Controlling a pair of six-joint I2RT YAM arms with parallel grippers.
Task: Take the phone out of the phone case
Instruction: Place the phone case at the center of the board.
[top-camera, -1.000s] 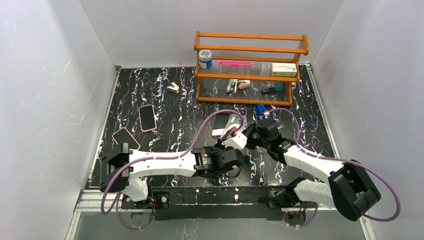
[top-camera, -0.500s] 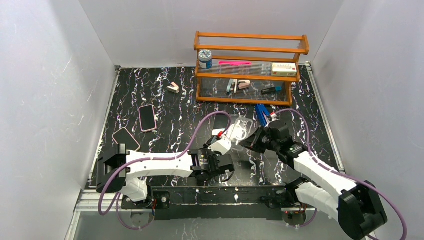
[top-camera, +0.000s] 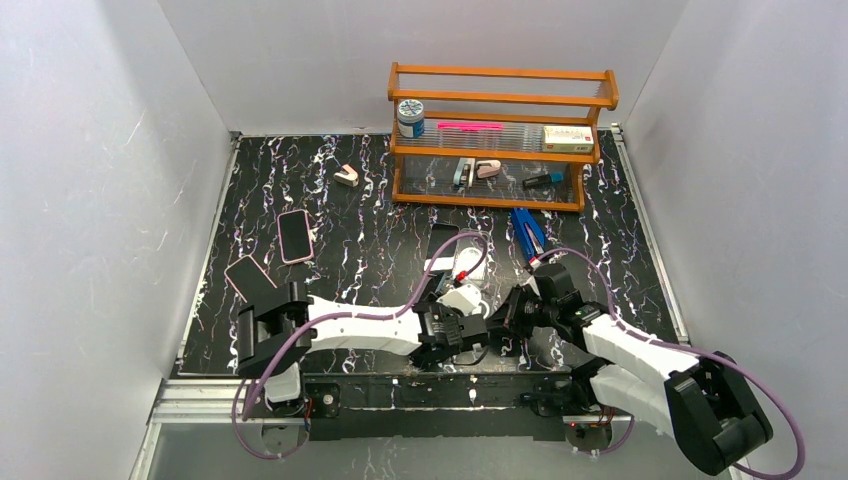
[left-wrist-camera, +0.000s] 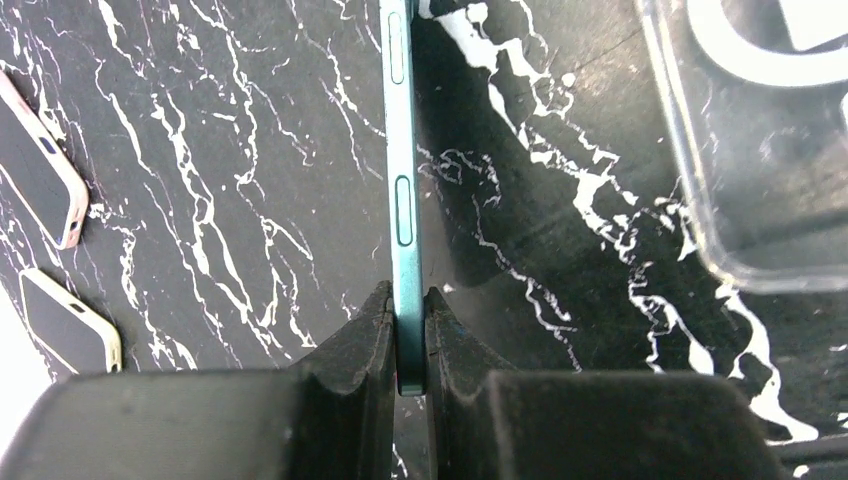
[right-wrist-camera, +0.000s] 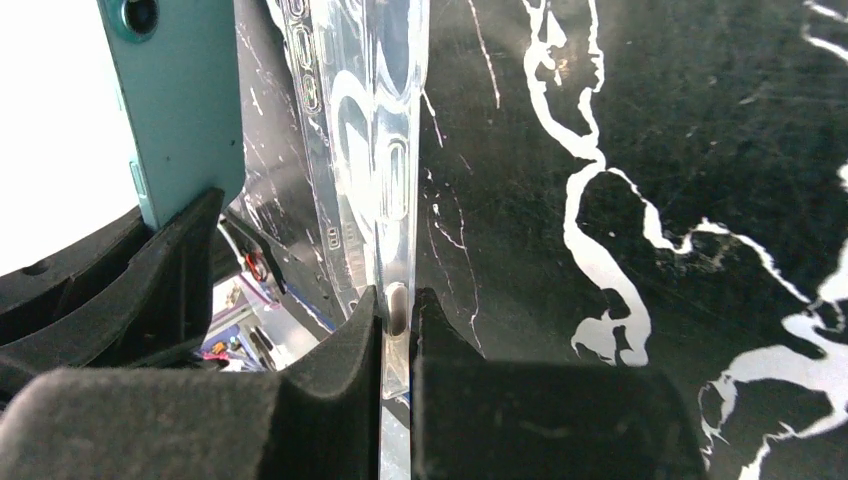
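Presently, above the desk (top-camera: 330, 215), near its front edge: teal phone (left-wrist-camera: 403, 150), out of its case, edge clamped in left pincer (left-wrist-camera: 410, 312). Clear case (right-wrist-camera: 370, 130) beside it, rim clamped in right pincer (right-wrist-camera: 398, 312).

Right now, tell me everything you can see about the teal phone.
The teal phone is bare, apart from the clear case. The left wrist view shows it edge-on: a thin, metallic-looking teal side with two slim buttons. The right wrist view shows its flat teal back and a camera lens. The left gripper is shut on one end of it.
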